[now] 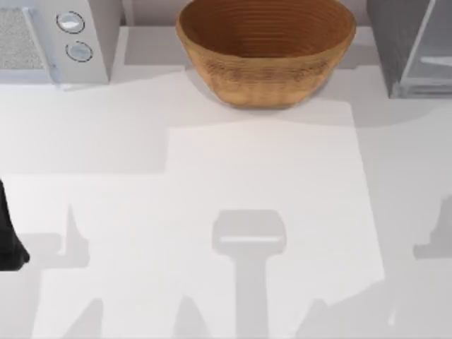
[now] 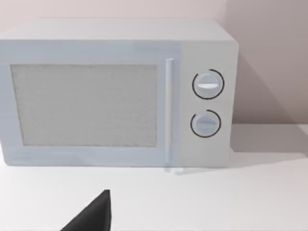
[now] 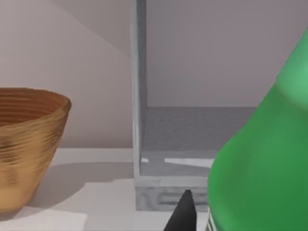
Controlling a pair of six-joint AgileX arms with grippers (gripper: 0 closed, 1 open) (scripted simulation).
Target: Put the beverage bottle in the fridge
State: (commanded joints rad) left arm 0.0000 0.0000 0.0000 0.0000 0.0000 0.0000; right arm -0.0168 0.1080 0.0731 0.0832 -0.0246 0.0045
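The beverage bottle (image 3: 262,159) looms large and green in the right wrist view, close to the camera and just beside the one dark fingertip of the right gripper (image 3: 183,214) that shows, so I judge that gripper is carrying it, though the pictures do not let me tell whether the jaws are clamped on it or merely alongside. Ahead of it stands the fridge (image 3: 192,130), its interior open to this view with a pale floor and a grey sill at the front; from above, the fridge (image 1: 413,49) sits at the far right corner of the surface (image 1: 212,183), with the woven basket (image 1: 265,53) just to its left. The left gripper (image 2: 94,216) is parked at the near left, facing the white microwave (image 2: 115,94), and I cannot tell how its jaws stand. The main risk from here is the bottle's base catching the raised sill if it goes in too low, which could tip it or twist it in the grasp. A drift to the left could knock it against the fridge's upright edge or nudge the basket.
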